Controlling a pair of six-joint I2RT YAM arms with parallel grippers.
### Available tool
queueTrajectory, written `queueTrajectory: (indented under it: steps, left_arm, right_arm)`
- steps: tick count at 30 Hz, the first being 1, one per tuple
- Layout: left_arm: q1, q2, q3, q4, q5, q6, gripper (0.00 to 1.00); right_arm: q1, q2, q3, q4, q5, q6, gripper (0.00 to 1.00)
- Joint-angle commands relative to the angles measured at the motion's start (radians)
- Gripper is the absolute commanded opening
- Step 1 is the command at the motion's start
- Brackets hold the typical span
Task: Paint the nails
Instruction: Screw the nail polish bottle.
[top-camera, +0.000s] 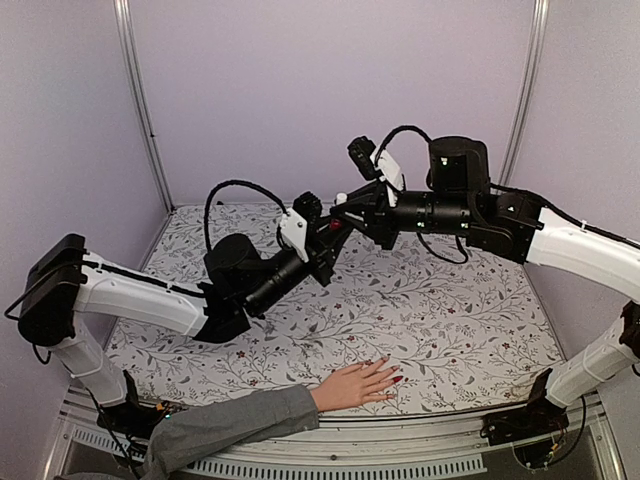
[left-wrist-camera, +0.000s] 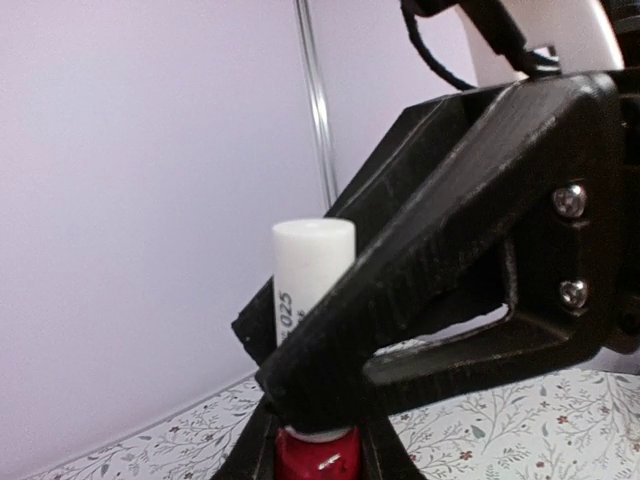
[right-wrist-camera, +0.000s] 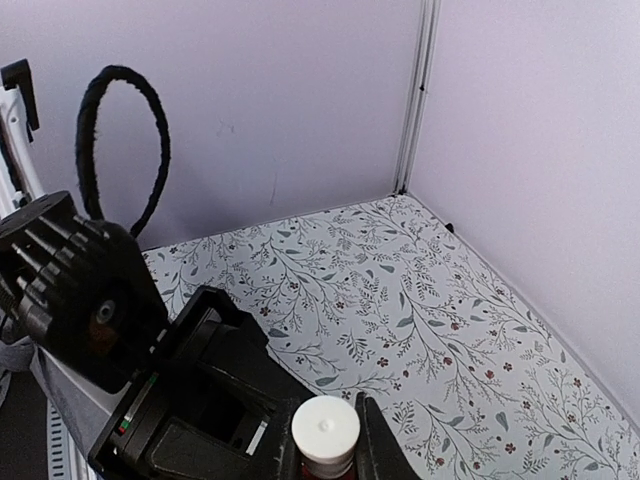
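A pale hand (top-camera: 352, 386) with a grey sleeve (top-camera: 232, 424) lies flat at the table's near edge. Its nails (top-camera: 397, 380) are tiny, and some look dark red. High above the middle of the table both grippers meet on a small red bottle (left-wrist-camera: 318, 462). My left gripper (left-wrist-camera: 317, 448) is shut on the red glass body. My right gripper (right-wrist-camera: 326, 445) is shut on the bottle's white cap (right-wrist-camera: 325, 430), with one black finger (left-wrist-camera: 330, 385) across the cap's lower part. In the top view the left gripper (top-camera: 328, 240) and the right gripper (top-camera: 352, 212) touch nose to nose, far from the hand.
The table (top-camera: 450, 320) carries a floral cloth and is walled by lilac panels (top-camera: 320, 90) on three sides. The left arm's black cable (right-wrist-camera: 120, 150) loops up beside the grippers. The left arm's body (right-wrist-camera: 190, 400) fills the right wrist view's lower left.
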Motion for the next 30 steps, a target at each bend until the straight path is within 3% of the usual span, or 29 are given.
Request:
queueTrajectory:
  steps: [1, 8, 15, 18, 23, 30]
  left_arm:
    - [-0.053, 0.055, 0.092, 0.020, -0.168, 0.120, 0.00]
    - [-0.055, 0.042, 0.070, 0.028, -0.129, 0.105, 0.00]
    - [-0.032, -0.007, 0.015, 0.024, -0.022, 0.053, 0.00]
    - [-0.016, -0.035, -0.011, 0.016, 0.038, 0.032, 0.00]
    - [0.025, -0.086, -0.046, -0.010, 0.200, -0.019, 0.00]
    - [0.105, -0.122, -0.064, -0.063, 0.559, -0.126, 0.00]
  right_arm:
    - [0.049, 0.064, -0.007, -0.017, -0.017, 0.101, 0.00]
    - [0.049, 0.051, -0.013, -0.023, 0.028, 0.098, 0.01]
    - [0.049, 0.015, -0.043, -0.007, 0.030, 0.079, 0.27]
    - [0.048, -0.009, -0.057, -0.005, 0.055, 0.068, 0.33]
    - [0.043, -0.053, -0.089, -0.006, 0.052, 0.043, 0.46]
    - [0.032, -0.121, -0.139, -0.016, -0.090, -0.009, 0.64]
